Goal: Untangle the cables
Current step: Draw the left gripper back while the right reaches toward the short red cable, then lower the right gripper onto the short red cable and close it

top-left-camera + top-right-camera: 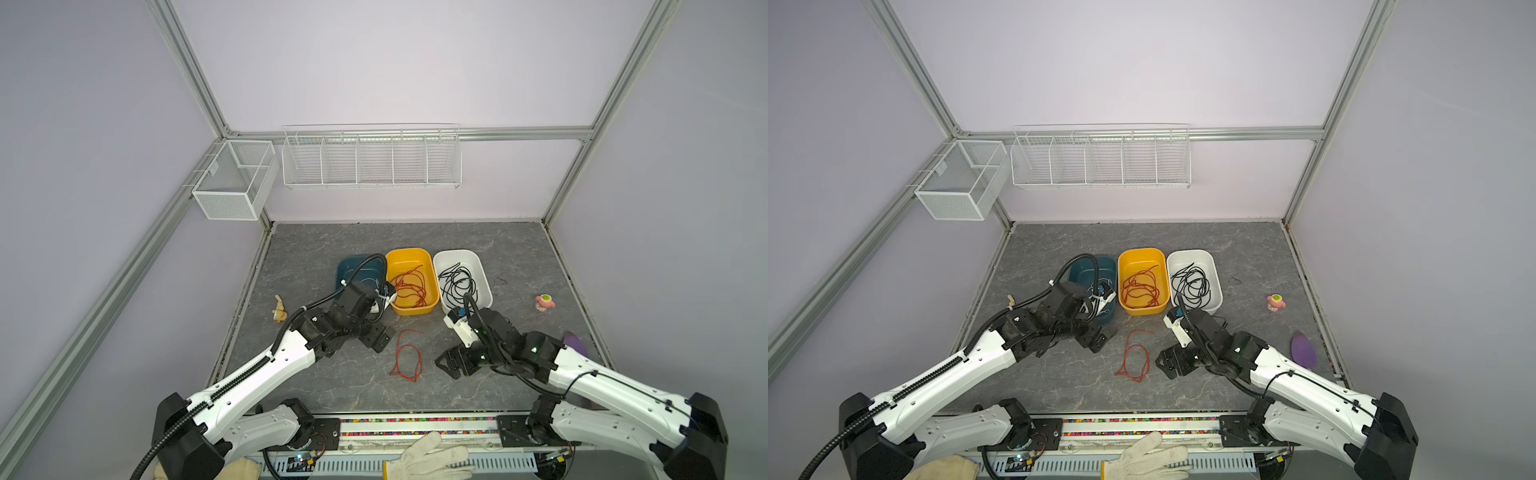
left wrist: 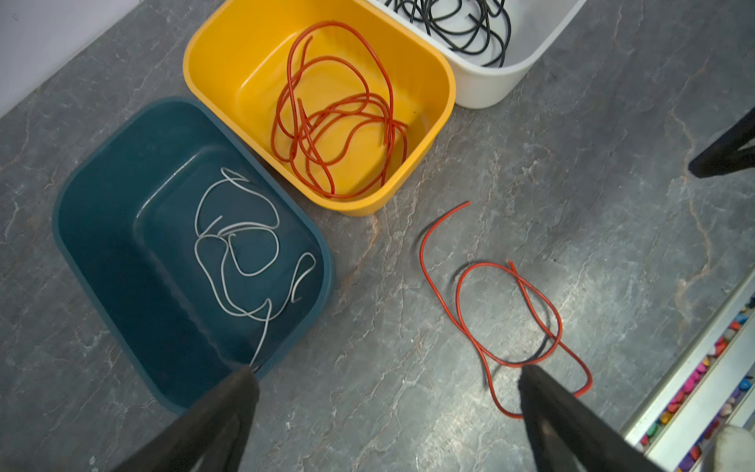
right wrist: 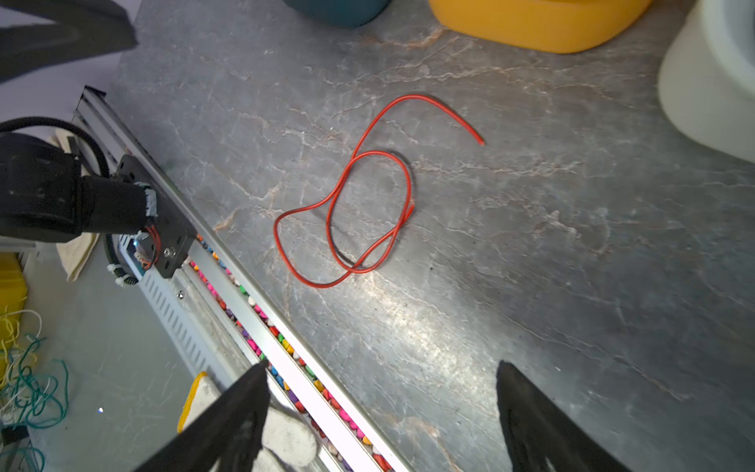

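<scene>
A loose red-orange cable [image 1: 399, 347] [image 1: 1127, 347] lies in a crossed loop on the grey table, between my two grippers. More red-orange cables [image 1: 409, 286] [image 2: 367, 98] fill the yellow bin. Black cables [image 1: 457, 284] [image 2: 470, 36] lie in the white bin, and a white cable [image 2: 245, 224] lies in the teal bin. My left gripper [image 1: 376, 336] [image 2: 386, 376] is open by the teal bin's near corner. The white cable's end lies at the bin's rim, below my open fingers. My right gripper [image 1: 451, 363] [image 3: 382, 367] hangs open and empty, right of the loose cable [image 2: 421, 249] [image 3: 409, 188].
Teal bin [image 1: 345, 266], yellow bin [image 1: 409, 251] and white bin [image 1: 484, 274] stand in a row mid-table. A pink toy [image 1: 544, 302] and a purple piece [image 1: 1303, 349] lie at right, a beige piece [image 1: 279, 309] at left. Gloves [image 1: 428, 457] rest on the front rail.
</scene>
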